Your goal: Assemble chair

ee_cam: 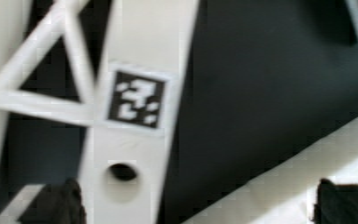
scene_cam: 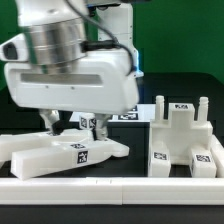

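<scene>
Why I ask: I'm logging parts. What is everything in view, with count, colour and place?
long chair parts: at least two, white, tagged, lying on the table at the exterior view's left
blocky chair piece: one, white, tagged, standing at the exterior view's right
marker board: one, white with black tags, flat behind the parts
table: one, black, under everything
front rail: one, white, along the near edge
tool: one, glossy white, open, above the long chair parts
</scene>
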{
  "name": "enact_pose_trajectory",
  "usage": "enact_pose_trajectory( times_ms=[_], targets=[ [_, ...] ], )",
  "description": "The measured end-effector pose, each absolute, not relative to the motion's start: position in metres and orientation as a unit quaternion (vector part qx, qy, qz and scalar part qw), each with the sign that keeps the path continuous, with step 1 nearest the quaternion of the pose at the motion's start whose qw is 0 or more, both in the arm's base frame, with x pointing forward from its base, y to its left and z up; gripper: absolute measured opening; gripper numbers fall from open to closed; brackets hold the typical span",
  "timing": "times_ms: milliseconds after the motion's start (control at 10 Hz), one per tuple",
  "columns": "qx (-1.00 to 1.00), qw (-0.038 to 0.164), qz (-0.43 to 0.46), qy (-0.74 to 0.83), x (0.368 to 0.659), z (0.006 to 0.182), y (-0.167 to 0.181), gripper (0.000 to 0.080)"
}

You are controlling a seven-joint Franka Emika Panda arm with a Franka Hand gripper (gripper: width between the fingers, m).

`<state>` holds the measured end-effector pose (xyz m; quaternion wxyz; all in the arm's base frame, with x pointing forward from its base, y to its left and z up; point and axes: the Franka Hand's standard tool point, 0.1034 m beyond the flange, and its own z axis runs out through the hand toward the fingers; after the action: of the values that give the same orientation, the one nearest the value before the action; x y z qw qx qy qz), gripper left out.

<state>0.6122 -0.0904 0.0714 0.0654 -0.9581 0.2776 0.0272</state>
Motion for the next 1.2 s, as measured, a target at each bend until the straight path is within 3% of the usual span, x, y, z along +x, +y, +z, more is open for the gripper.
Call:
enact_pose_trajectory(
  times_ms=[400, 500, 900, 1200],
  targets=[
    [-0.956, 0.063, 0.028, 0.284, 0.612, 0.069, -0.086, 0.0649],
    [-0.947, 0.051, 0.024, 0.316, 0.612, 0.059, -0.098, 0.0649],
    [-0.943, 0.044, -0.001, 0.329, 0.612, 0.037, -0.124, 0.0649],
    [-0.944, 0.038, 0.001, 0.326, 0.609, 0.022, -0.111, 0.0649]
  ],
)
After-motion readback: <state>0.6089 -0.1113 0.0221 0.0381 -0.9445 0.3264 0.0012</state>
